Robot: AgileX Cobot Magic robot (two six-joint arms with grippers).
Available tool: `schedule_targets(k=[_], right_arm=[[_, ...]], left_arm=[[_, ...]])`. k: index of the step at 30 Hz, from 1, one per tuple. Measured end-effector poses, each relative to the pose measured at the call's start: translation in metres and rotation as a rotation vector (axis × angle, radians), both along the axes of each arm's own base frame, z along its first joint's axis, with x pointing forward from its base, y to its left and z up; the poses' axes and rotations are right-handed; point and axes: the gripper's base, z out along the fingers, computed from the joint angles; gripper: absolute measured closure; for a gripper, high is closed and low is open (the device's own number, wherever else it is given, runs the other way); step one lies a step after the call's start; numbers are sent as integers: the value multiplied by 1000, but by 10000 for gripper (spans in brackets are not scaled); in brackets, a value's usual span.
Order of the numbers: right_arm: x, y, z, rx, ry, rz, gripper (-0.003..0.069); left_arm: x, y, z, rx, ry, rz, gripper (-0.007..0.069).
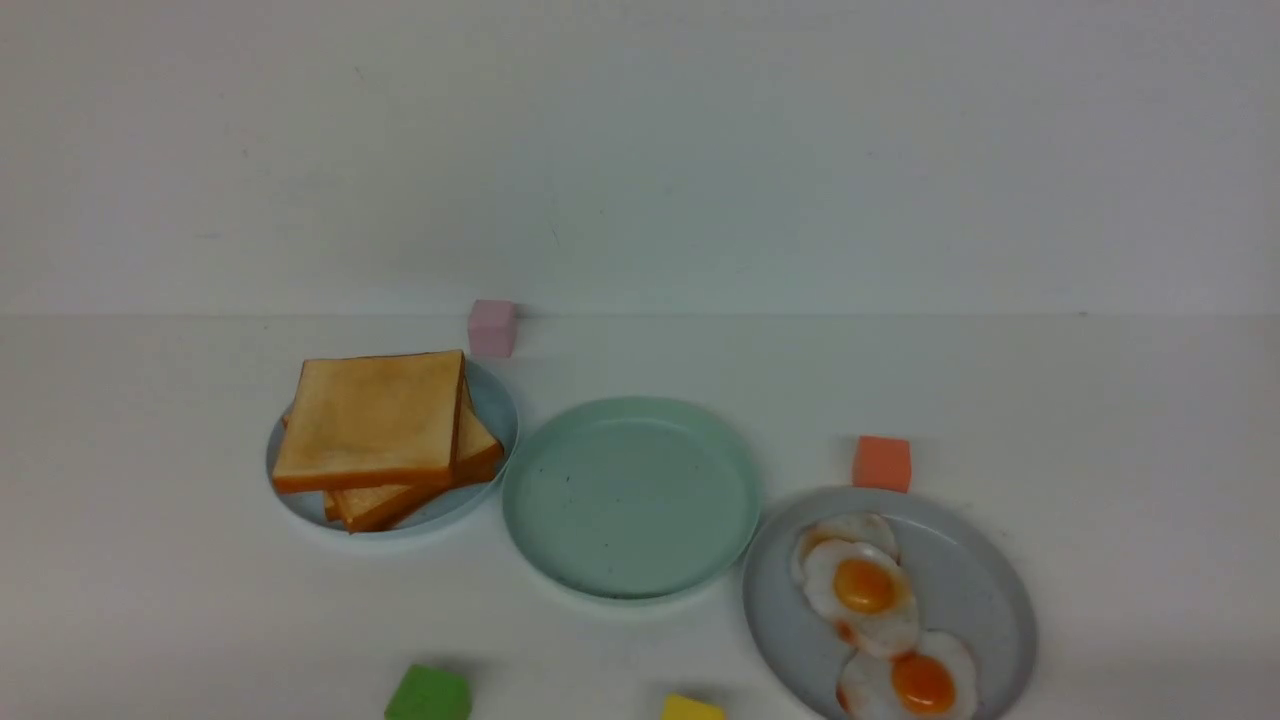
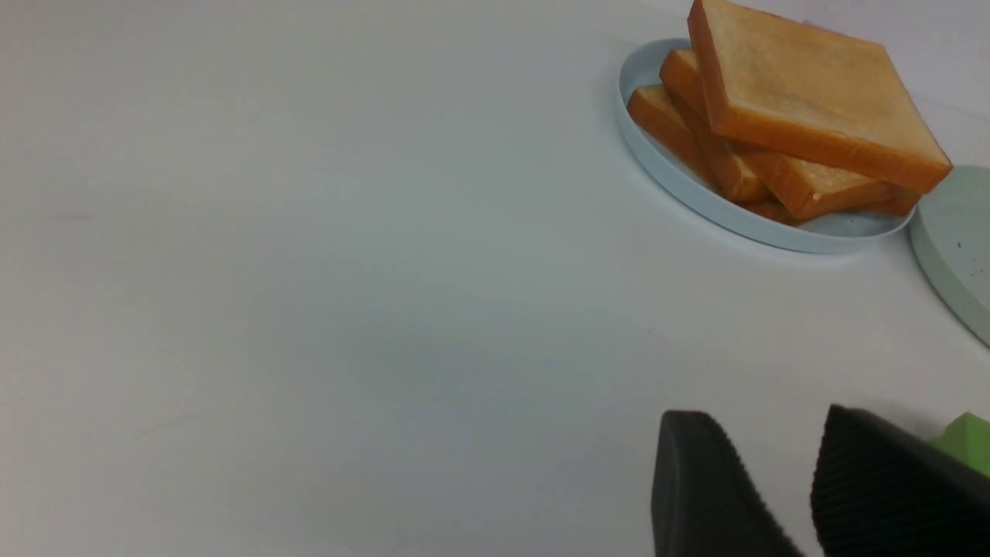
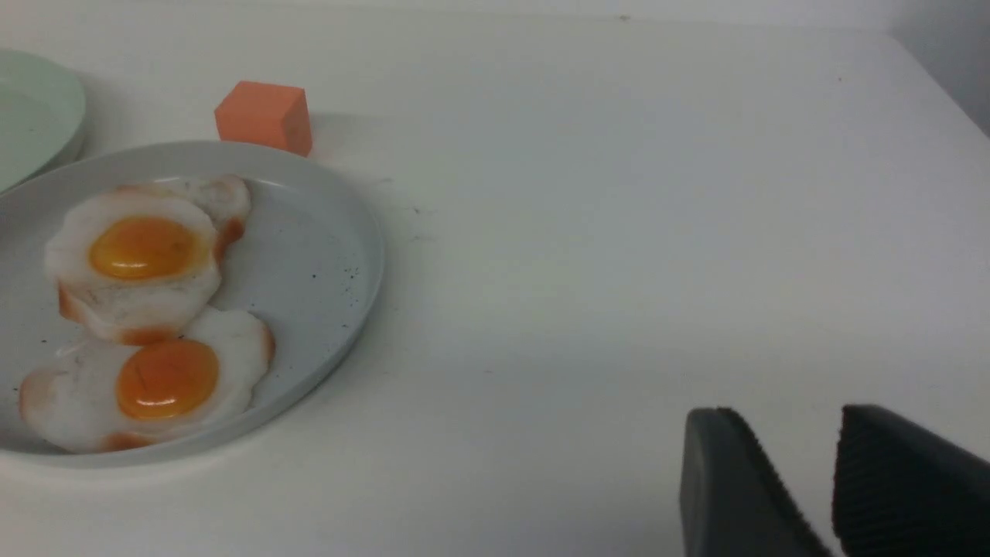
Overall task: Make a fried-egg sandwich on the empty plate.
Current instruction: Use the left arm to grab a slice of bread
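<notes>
The mint-green empty plate (image 1: 630, 495) lies at the table's middle with nothing on it; its edge shows in the left wrist view (image 2: 959, 240) and the right wrist view (image 3: 31, 108). No assembled fried-egg sandwich is in view. A pile of toast slices (image 1: 375, 420) sits on a pale-blue plate (image 1: 495, 400) to the left. Loose fried eggs (image 1: 862, 590) lie on a grey plate (image 1: 970, 590) to the right. My left gripper (image 2: 762, 418) is open and empty, short of the toast (image 2: 804, 93). My right gripper (image 3: 781, 414) is open and empty, well apart from the eggs (image 3: 143, 255). Neither gripper shows in the front view.
A pink cube (image 1: 492, 327) stands behind the toast plate. An orange cube (image 1: 881, 463) touches the grey plate's far edge. A green cube (image 1: 428, 694) and a yellow cube (image 1: 690, 709) sit at the front edge. The green cube (image 2: 967, 441) is beside my left fingers.
</notes>
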Motion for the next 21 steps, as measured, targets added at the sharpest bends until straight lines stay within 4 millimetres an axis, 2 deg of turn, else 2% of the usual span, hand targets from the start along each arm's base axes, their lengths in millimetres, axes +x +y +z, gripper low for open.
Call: schedule_targets(k=[14, 20, 21], right_arm=[[0, 0, 0, 0, -3, 0, 421], [3, 0, 6, -2, -96, 4, 421], [4, 0, 11, -4, -154, 7, 421]], left_arm=[[1, 0, 2, -1, -23, -3, 386], [4, -2, 15, -5, -174, -26, 386], [4, -3, 20, -7, -229, -34, 386]])
